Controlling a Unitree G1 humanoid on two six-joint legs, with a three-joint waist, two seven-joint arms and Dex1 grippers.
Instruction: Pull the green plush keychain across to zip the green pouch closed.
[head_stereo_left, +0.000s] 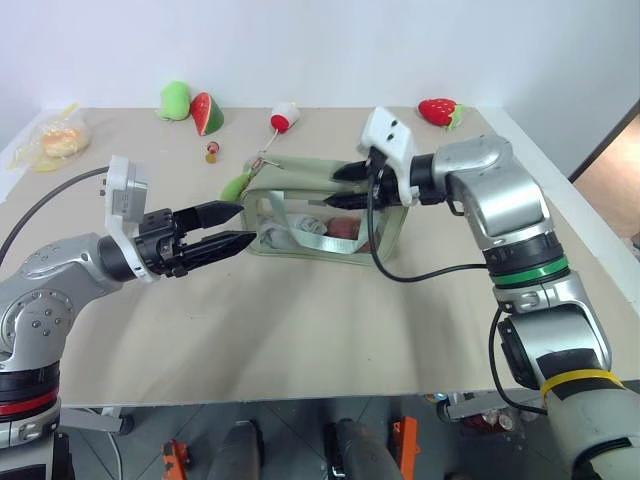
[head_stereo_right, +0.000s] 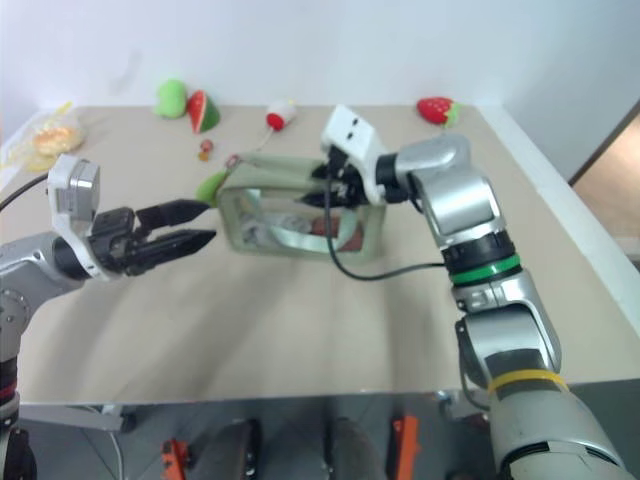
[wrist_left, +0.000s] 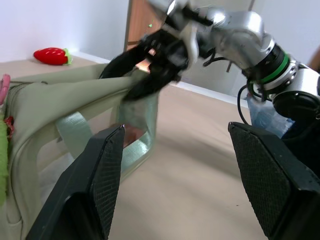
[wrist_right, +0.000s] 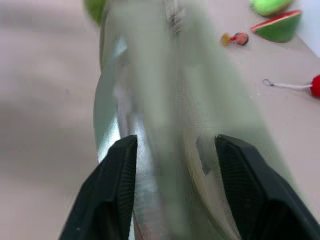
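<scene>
Since the green plush keychain (head_stereo_left: 233, 186) lay at the far left corner of the green pouch (head_stereo_left: 300, 200), the zipper was judged to be already pulled across, and the step in hand seemed to be letting go and drawing both arms back after the pull. To do such a pull well, the right tool (head_stereo_left: 338, 186) should grip the fabric at the right end firmly, so that the pouch does not slide on the desk (head_stereo_left: 300, 330) when the pull comes; the left tool (head_stereo_left: 238, 225) should take the plush itself, not the thin cord, and draw it straight along the zipper line to the left, low and steady. The right arm reached from the right side, its forearm bent in toward the pouch, and its tool stood at the upper right end with the fingers apart on each side of the fabric ridge, as the right wrist view showed; whether they pinched the fabric could not be told. The left arm was held level and pointed to the right, its tool released with fingers spread wide, empty, near the left end of the pouch and just nearer than the plush, not touching it.
</scene>
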